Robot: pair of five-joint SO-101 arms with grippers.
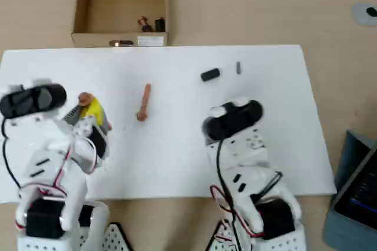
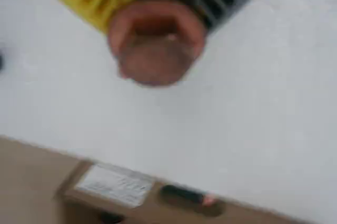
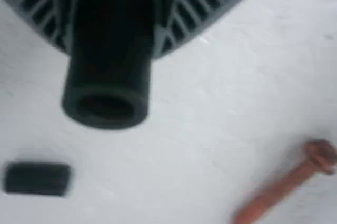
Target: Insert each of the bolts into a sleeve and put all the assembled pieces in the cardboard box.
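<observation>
My left gripper [image 1: 88, 108] is shut on a copper bolt [image 1: 85, 98] at the left of the white mat; the bolt's hex head [image 2: 156, 42] sticks out between the yellow and grey fingers. Gripped between the right gripper's [image 3: 113, 3] grey fingers is a black sleeve [image 3: 108, 61], its open end pointing outward. The right arm [image 1: 232, 120] stands mid-right on the mat. A loose bolt [image 1: 144, 102] [image 3: 287, 184] lies between the arms. A loose black sleeve [image 1: 210, 75] [image 3: 37, 178] lies farther back. The cardboard box [image 1: 76, 15] sits behind the mat.
Dark and copper pieces [image 1: 150, 24] lie inside the box at its front right corner. Another assembled piece [image 1: 121, 43] [image 2: 184, 195] shows through the handle hole in the box's front wall. A small grey part [image 1: 238, 68] lies beside the loose sleeve. A dark container [image 1: 356, 198] stands at the right.
</observation>
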